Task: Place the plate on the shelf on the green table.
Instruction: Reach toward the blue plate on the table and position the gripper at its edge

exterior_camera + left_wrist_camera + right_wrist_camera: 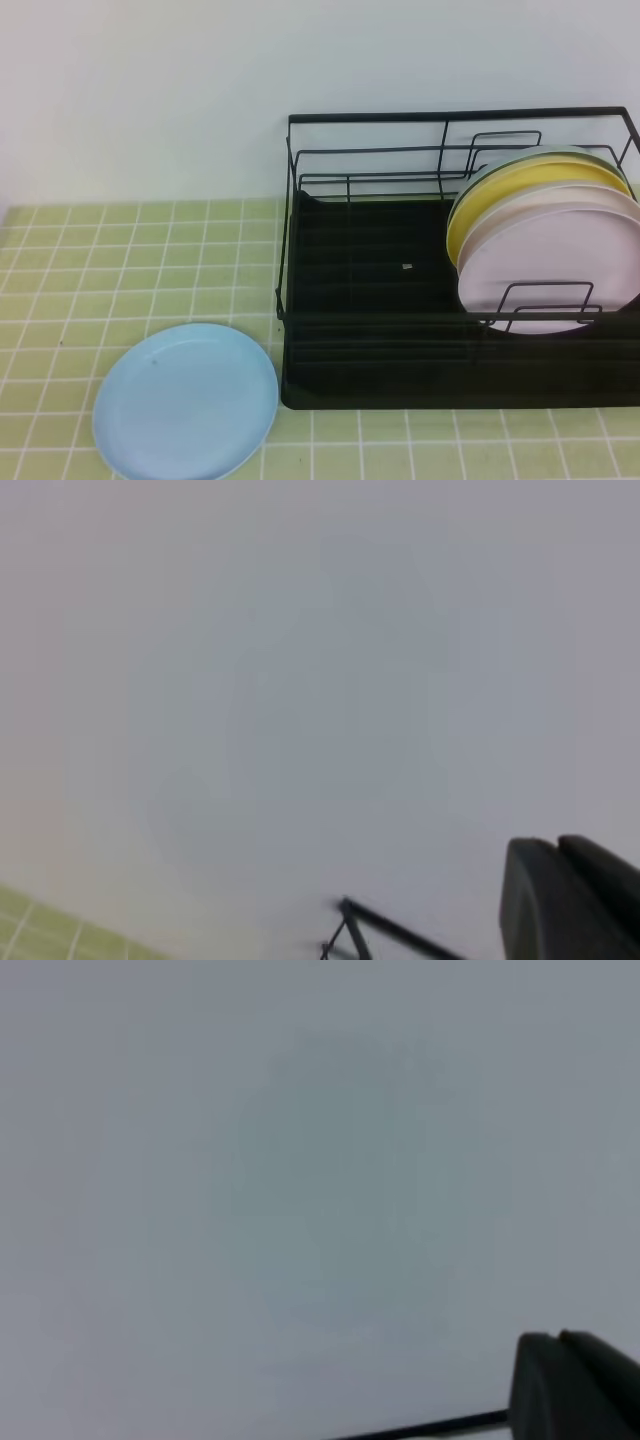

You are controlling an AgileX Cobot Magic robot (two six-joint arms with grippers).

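Down in the lower left of the high view, the light blue plate lies flat on the green table, just beside the black wire shelf at right, where a yellow plate and a pink plate stand upright. Each wrist view shows a dark gripper tip at the lower right corner, left gripper and right gripper, both clenched on nothing.

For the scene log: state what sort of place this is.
Likely a mock kitchen counter: a green table of small tiles, a black wire shelf holding upright plates, a light blue plate lying flat beside it, a plain white wall.
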